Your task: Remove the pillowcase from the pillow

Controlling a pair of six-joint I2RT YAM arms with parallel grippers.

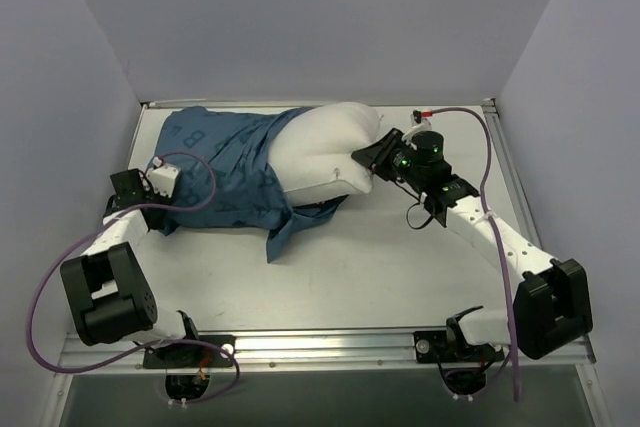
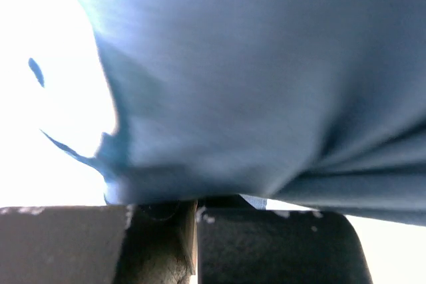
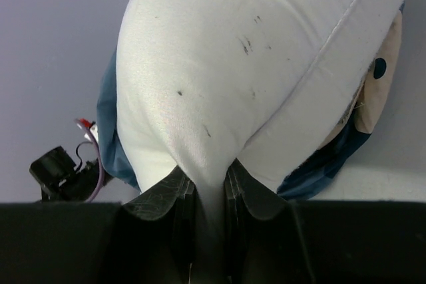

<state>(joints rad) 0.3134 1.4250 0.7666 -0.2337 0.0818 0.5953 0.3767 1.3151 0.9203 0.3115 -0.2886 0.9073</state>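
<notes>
pale lavender-grey walls [image 1: 300, 17] enclose a white bench [image 1: 380, 267] on three sides; a metal rail [image 1: 330, 345] edges its near side.

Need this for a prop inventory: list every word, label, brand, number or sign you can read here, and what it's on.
Nothing can be read in any of the three views.
On the pillowcase: pale printed shapes, perhaps letters, too blurred to read.
On the pillow: no writing visible.
</notes>
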